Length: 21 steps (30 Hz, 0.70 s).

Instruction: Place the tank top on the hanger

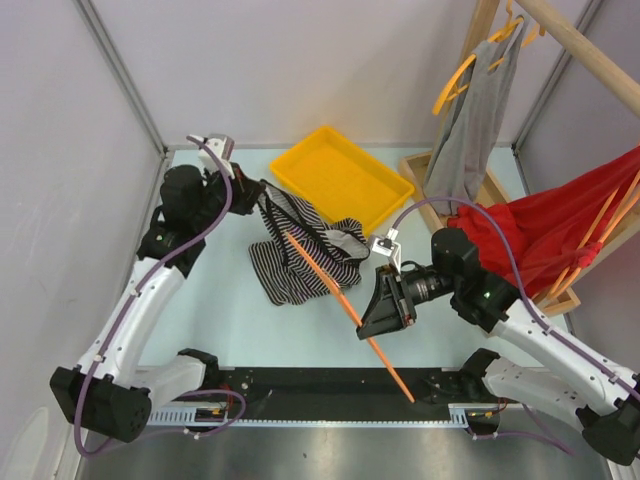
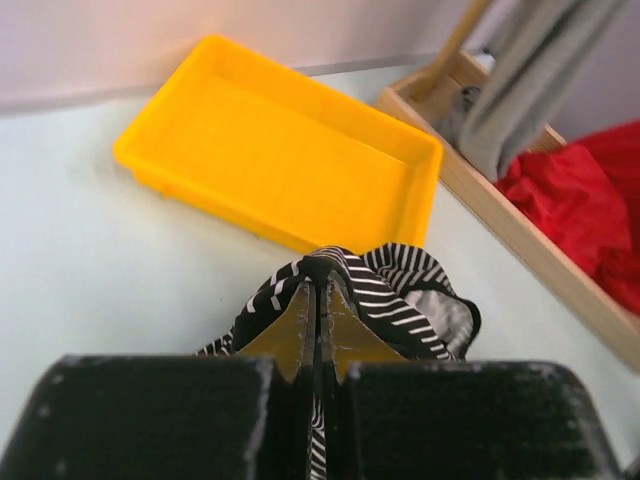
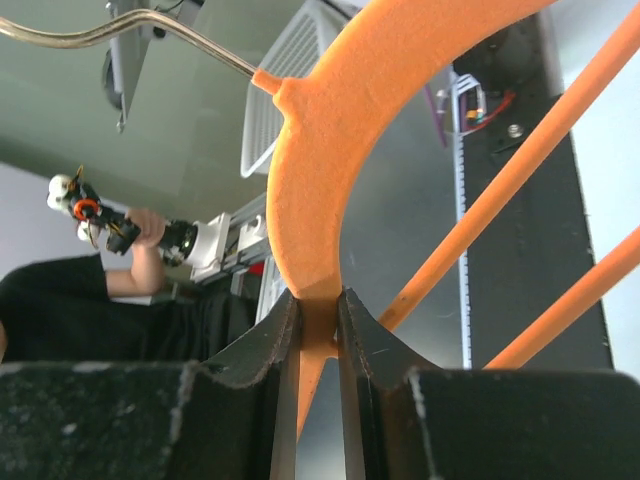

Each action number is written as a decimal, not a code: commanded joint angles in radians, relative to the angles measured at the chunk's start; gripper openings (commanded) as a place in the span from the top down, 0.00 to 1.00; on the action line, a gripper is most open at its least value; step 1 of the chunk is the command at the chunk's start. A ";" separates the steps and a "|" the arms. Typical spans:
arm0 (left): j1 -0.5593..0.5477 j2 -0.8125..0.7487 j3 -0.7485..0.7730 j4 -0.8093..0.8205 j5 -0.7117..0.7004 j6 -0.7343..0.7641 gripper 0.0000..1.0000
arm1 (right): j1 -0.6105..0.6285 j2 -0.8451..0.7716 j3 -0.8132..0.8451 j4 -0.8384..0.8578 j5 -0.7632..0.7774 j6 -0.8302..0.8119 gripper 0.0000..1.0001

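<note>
The striped tank top (image 1: 300, 255) hangs from my left gripper left of centre. My left gripper (image 1: 262, 197) is shut on its upper left edge; in the left wrist view the fingers (image 2: 297, 325) pinch the striped cloth (image 2: 400, 290). The orange hanger (image 1: 345, 305) runs diagonally in the air from in front of the tank top to above the table's front edge. My right gripper (image 1: 372, 318) is shut on the hanger's curved top near the hook; in the right wrist view the fingers (image 3: 282, 335) clamp the orange plastic (image 3: 310, 180), and the silver hook (image 3: 120, 25) shows at top left.
A yellow tray (image 1: 340, 178) sits behind the tank top, also in the left wrist view (image 2: 280, 150). A wooden rack (image 1: 480, 190) at the right carries a grey garment (image 1: 475, 110) and a red cloth (image 1: 560, 225) on other orange hangers. A black rail (image 1: 330, 385) runs along the front edge.
</note>
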 commanded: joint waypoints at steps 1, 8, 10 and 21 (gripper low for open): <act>0.007 0.013 0.135 -0.197 0.227 0.264 1.00 | 0.034 0.000 0.085 0.085 -0.024 0.000 0.80; 0.007 -0.042 0.170 -0.320 0.391 0.456 1.00 | 0.034 0.003 0.169 -0.010 -0.020 -0.064 0.80; 0.007 -0.053 0.166 -0.340 0.410 0.478 1.00 | 0.034 0.004 0.183 -0.027 -0.024 -0.078 0.80; 0.007 -0.139 0.124 -0.320 0.419 0.485 1.00 | 0.034 0.070 0.137 -0.024 -0.041 -0.075 0.82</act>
